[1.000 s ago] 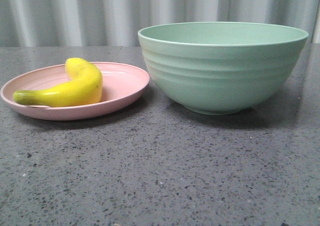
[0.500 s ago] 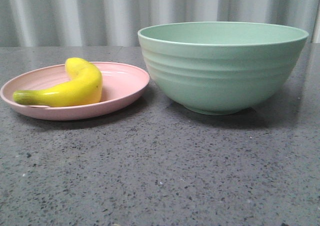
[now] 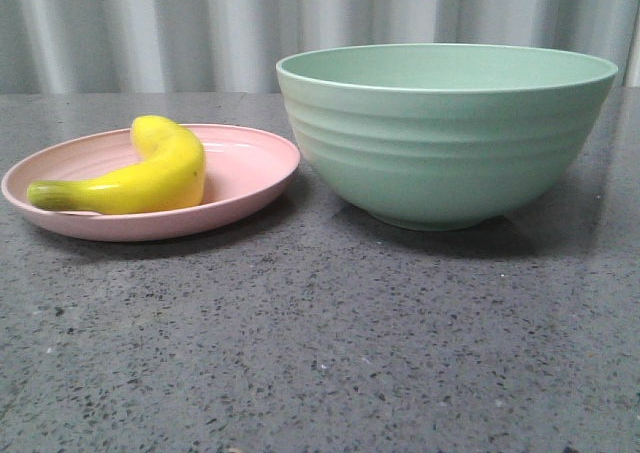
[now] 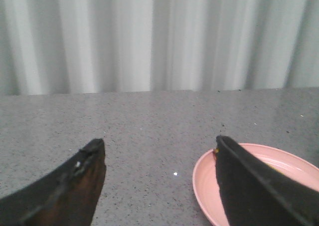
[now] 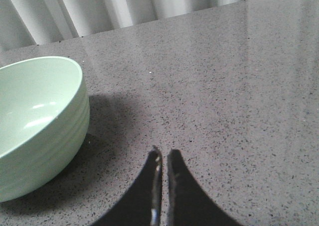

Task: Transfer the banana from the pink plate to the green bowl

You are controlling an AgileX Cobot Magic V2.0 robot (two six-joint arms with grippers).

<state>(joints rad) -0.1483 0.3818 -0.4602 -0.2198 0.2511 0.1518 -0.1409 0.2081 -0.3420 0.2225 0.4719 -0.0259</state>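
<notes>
The yellow banana [image 3: 140, 176] lies on the pink plate [image 3: 250, 168] at the left of the front view, greenish stem toward the left. The mint-green bowl [image 3: 445, 138] stands right of the plate, and nothing shows inside it. Neither gripper shows in the front view. In the left wrist view my left gripper [image 4: 159, 145] is open and empty above the grey table, with the pink plate [image 4: 204, 178] beside one finger; the banana is hidden there. In the right wrist view my right gripper [image 5: 164, 153] is shut and empty, apart from the green bowl [image 5: 35, 121].
A grey speckled stone tabletop [image 3: 330, 343] carries both dishes. A pale corrugated curtain wall [image 3: 200, 28] runs along the table's far edge.
</notes>
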